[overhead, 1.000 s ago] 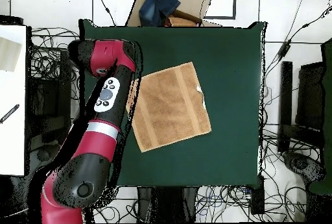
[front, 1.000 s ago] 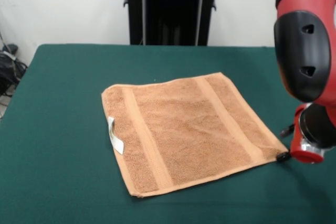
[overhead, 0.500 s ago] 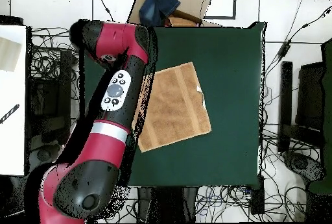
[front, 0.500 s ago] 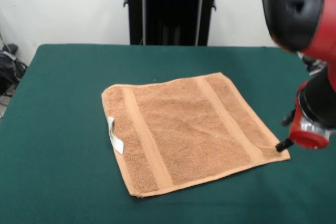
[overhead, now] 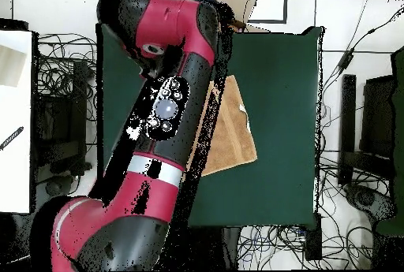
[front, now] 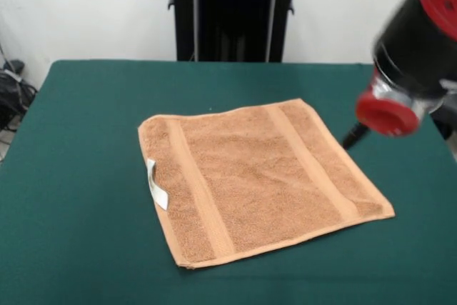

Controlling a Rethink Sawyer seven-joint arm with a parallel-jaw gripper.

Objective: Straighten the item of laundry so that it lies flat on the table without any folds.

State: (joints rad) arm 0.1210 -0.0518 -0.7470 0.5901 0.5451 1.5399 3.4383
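Claw [front: 351, 136]: only a dark tip shows in the front view, below the arm's red end cap [front: 386, 113], lifted off the cloth; spread of the claw cannot be told. It hangs beside the towel's right-hand edge, touching nothing.

Arm [overhead: 170, 111]: red and black, raised; in the overhead view it covers much of the towel's one side.

Towel [front: 260, 180]: orange-tan, roughly square, spread flat about mid-table, turned slightly askew to the table edges. Two woven bands run across it; a white loop tag [front: 156, 185] sits on its left edge.

Table [front: 78, 148]: dark green; broad bare margins lie between the towel and every table edge and corner.
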